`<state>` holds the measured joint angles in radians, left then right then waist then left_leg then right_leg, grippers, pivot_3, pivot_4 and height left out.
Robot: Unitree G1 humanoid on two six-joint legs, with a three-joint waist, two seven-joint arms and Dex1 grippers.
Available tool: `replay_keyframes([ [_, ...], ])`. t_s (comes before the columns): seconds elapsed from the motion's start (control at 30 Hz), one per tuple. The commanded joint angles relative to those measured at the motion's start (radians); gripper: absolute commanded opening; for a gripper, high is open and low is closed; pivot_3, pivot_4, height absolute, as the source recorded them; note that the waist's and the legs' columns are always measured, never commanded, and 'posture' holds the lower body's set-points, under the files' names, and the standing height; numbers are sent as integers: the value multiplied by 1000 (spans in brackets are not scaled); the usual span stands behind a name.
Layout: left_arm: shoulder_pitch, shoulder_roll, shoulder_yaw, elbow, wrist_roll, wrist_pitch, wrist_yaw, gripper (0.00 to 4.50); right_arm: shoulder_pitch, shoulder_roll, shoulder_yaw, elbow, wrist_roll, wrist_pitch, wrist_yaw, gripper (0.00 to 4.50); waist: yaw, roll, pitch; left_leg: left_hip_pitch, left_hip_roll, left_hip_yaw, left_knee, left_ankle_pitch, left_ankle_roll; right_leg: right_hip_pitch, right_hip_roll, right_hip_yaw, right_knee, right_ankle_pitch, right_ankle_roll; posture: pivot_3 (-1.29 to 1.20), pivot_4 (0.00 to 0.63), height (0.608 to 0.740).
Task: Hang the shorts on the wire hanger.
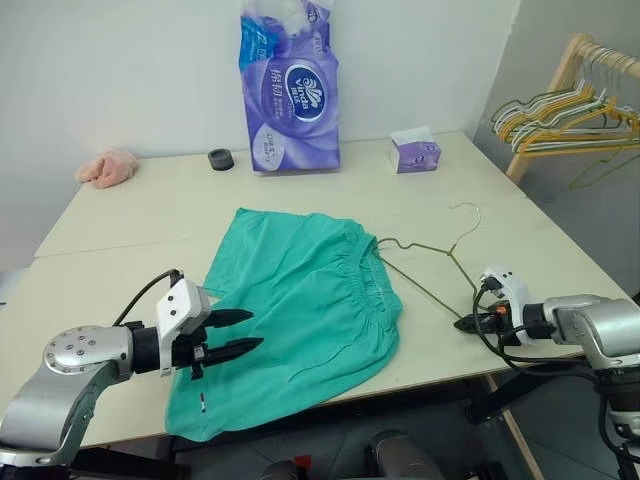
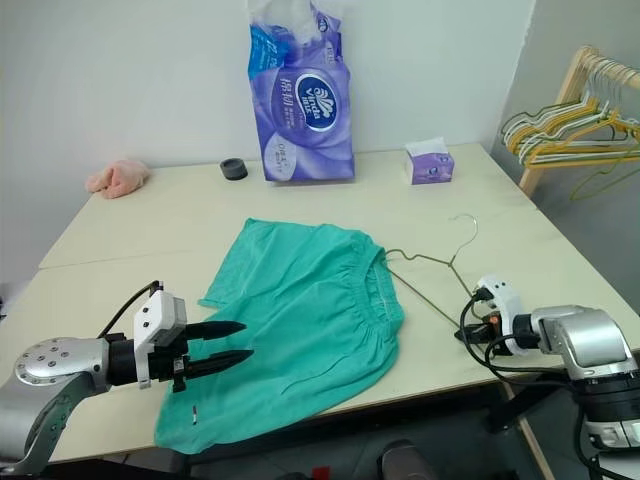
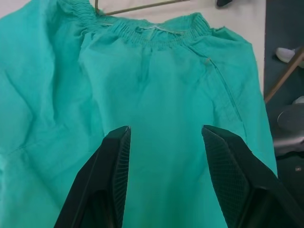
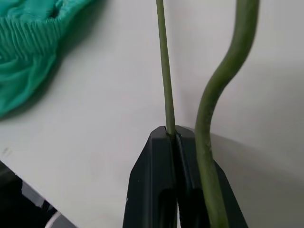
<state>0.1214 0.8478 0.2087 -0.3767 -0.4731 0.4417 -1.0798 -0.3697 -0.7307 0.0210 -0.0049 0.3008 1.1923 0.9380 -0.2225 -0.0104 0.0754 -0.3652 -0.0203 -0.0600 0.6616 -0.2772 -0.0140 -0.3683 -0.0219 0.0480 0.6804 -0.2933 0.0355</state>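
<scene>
The right hand (image 4: 173, 135) pinches the wire hanger (image 1: 432, 255) on the worktop (image 1: 300, 195), while the left hand (image 1: 240, 332) hovers unclenched over the shorts (image 1: 300, 300).

We see the green shorts (image 1: 300, 310) lying flat, the thin wire hanger (image 1: 430, 255) at their three o'clock.

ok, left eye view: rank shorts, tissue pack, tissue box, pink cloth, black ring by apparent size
Largest to smallest, as they look:
1. shorts
2. tissue pack
3. pink cloth and tissue box: look alike, not ranked
4. black ring
The shorts lie nearer the camera, which adds to their apparent size.
</scene>
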Motion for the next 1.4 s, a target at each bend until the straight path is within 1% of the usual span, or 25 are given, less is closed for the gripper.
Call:
replay_keyframes([
  [0.03, -7, 5, -3, -29, 0, -16, 5, 2508, -29, -1, 18, 26, 6, -9, -29, 0, 1, 0, 0, 0, 0, 0, 0, 0, 0, 0, 0, 0, 0, 0, 0, -244, 50, 740],
  [0.4, 2, -14, -14, 15, 24, -73, 4, 2508, -59, -45, 119, -17, 73, 3, 48, 0, 2, 0, 0, 0, 1, 1, 0, 0, 0, 0, 1, 0, 0, 0, 1, -235, 49, 740],
  [0.57, -14, -25, -23, 41, 38, -93, 7, 2508, -131, 19, 172, 74, 57, 1, 17, 0, -1, 0, 1, 0, 2, 1, 0, 0, 0, 0, 2, 0, 0, 0, 1, -231, 49, 740],
  [0.73, -35, -29, -35, 34, 38, -85, 21, 2508, -212, 94, 191, 204, 50, 16, -9, 0, -1, -1, 1, 0, 3, 1, 0, 0, 0, 0, 2, 0, 0, 0, 0, -222, 46, 740],
  [0.93, -63, -25, -41, 22, 27, -62, 40, 2508, -262, 163, 178, 236, 93, 85, -12, 0, 1, -2, 0, 0, 3, 1, 0, 0, 0, 0, 2, -1, 0, 0, 0, -217, 42, 740],
  [1.0, -81, -30, -42, 18, 19, -48, 50, 2508, -273, 212, 158, 256, 95, 97, -48, 0, 0, -2, 0, 0, 3, 1, -1, 0, 0, 0, 2, -1, 0, 0, 0, -216, 41, 740],
  [1.07, -94, -33, -42, 14, 13, -37, 59, 2508, -287, 269, 104, 283, 101, 126, -99, 0, -1, -2, 0, 0, 4, 1, -1, 0, 0, -1, 3, -1, 0, 0, 0, -216, 41, 740],
  [1.17, -105, -33, -39, 11, 7, -23, 65, 2508, -290, 320, 51, 275, 101, 117, -150, 0, -1, -2, 0, 0, 4, 1, -1, 0, 0, -1, 3, -1, 0, 0, 0, -216, 41, 740],
  [1.27, -109, -30, -37, 11, 3, -16, 70, 2508, -289, 338, 18, 247, 111, 109, -174, 0, 2, -1, 1, -1, 4, 1, -1, 0, 0, -1, 3, -1, 0, 1, -2, -216, 41, 740],
  [1.37, -136, -42, -24, 23, -12, 8, 98, 2508, -279, 321, 23, 168, 113, 56, -167, 0, 4, 1, 2, -2, 4, 1, -1, 0, 0, -2, 3, -1, 0, 1, -2, -216, 41, 740],
  [1.4, -155, -54, -18, 33, -20, 22, 119, 2508, -282, 332, 2, 149, 123, 56, -179, 0, 5, 1, 2, -2, 4, 1, -1, 0, 0, -2, 3, -1, 0, 1, -2, -216, 41, 740],
])
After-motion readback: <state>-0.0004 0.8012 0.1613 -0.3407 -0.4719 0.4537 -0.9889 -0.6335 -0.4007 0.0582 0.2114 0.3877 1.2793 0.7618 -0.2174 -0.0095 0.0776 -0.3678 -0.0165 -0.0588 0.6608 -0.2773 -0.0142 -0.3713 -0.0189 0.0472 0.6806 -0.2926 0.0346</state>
